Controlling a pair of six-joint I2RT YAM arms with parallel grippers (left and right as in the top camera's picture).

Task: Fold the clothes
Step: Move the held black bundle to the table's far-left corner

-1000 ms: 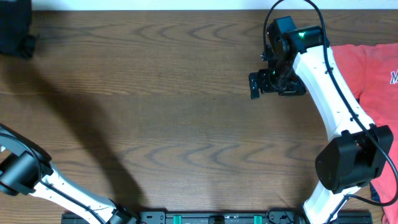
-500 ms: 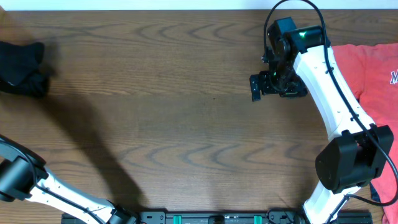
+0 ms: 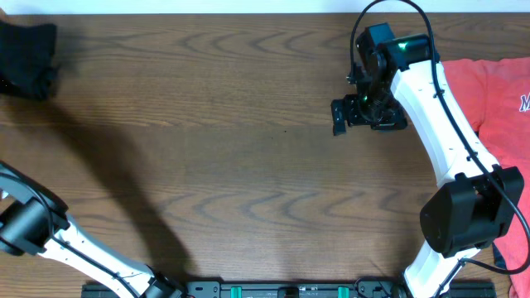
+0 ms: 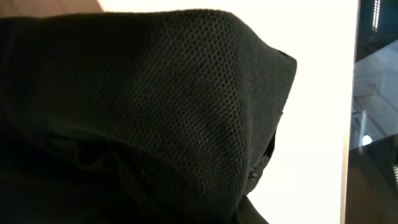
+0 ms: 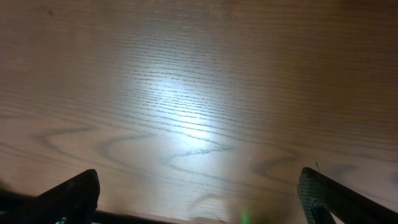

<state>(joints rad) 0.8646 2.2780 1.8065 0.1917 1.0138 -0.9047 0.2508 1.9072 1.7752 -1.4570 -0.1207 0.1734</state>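
The clothes (image 3: 29, 48) show as a bunched black mass at the far left corner of the desk (image 3: 248, 165), partly cut off by the edge of the overhead view and well apart from everything else. In the left wrist view the same clothes (image 4: 143, 118) fill the left and middle of the picture: a fine black mesh weave with tiny holes, folded over in a rounded hump, with no label, brand or print to be read on it. The left tool is hidden behind this fabric and lies outside the overhead view; it is closed, gripping the clothes that drape across its camera. The left arm (image 3: 41, 232) runs from the near edge out past the left edge of the desk. The right tool (image 3: 338, 116) hovers over bare wood toward the far right, its fingers spread wide with nothing between them; the right wrist view shows the right tool (image 5: 199, 202) above empty wood grain. A green light (image 3: 403, 45) glows on the right arm (image 3: 439, 124). At the right edge lies a red-orange T-shirt (image 3: 497, 91) with white lettering (image 3: 525, 103), of which only a cut-off "M" can be read.
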